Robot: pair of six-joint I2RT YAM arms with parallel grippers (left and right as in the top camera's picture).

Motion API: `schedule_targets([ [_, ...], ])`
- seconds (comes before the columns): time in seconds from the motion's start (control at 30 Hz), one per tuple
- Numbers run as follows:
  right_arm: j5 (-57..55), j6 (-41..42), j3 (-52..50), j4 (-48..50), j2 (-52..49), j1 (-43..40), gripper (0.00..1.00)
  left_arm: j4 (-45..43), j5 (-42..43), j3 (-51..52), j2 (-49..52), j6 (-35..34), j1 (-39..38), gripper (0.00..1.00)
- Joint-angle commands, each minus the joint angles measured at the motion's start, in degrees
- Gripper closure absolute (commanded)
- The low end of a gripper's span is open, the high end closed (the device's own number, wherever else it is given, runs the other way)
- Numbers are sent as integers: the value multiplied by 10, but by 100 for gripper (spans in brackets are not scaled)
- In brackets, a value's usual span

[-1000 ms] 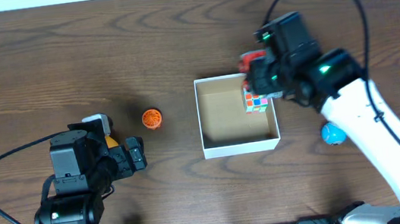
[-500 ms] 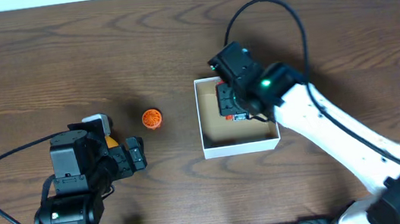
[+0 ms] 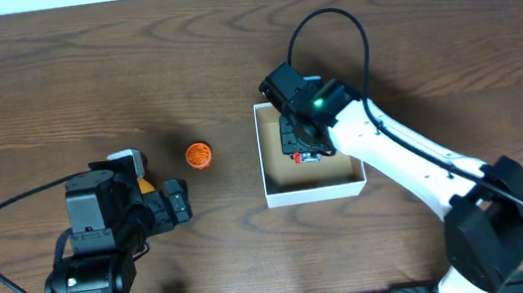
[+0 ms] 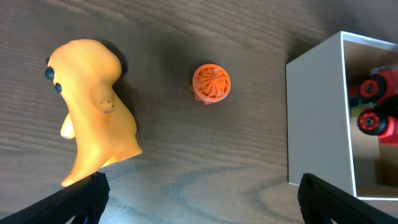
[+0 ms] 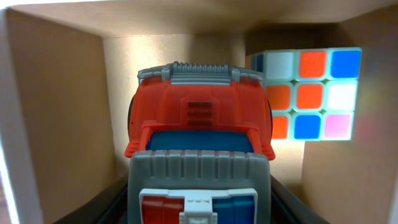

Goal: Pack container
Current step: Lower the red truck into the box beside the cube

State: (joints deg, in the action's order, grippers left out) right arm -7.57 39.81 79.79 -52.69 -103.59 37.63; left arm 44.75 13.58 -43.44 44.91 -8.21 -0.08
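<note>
Dark wood desk (image 3: 52, 72). I see white container (image 3: 315, 195) at centre, right of orange ball (image 3: 199, 154). My right gripper (image 3: 301, 142) inside it, pinching red toy truck (image 5: 199, 118); colour cube (image 5: 308, 93) just beside truck. Left gripper (image 4: 202, 196) spread, near yellow toy (image 4: 93, 118).

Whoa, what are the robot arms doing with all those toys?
They are packing toys into a box. The right gripper is down inside the white box, holding a red toy truck. A colourful puzzle cube is already in the box, next to the truck. The left gripper is open and empty. Near it, a yellow toy animal and a small orange ball lie on the table, not yet packed.
</note>
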Motion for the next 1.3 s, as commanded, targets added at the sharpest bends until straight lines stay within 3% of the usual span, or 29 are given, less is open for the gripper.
schedule_targets([
  [0.0,-12,10,1,10,-16,-2,99,0,3,-14,0,-5,-2,2],
  [0.53,-15,-12,1,53,-22,-50,97,2,3,-14,0,-5,-2,2],
  [1.27,-14,-17,1,53,-54,-35,97,2,3,-14,0,-5,-2,2],
])
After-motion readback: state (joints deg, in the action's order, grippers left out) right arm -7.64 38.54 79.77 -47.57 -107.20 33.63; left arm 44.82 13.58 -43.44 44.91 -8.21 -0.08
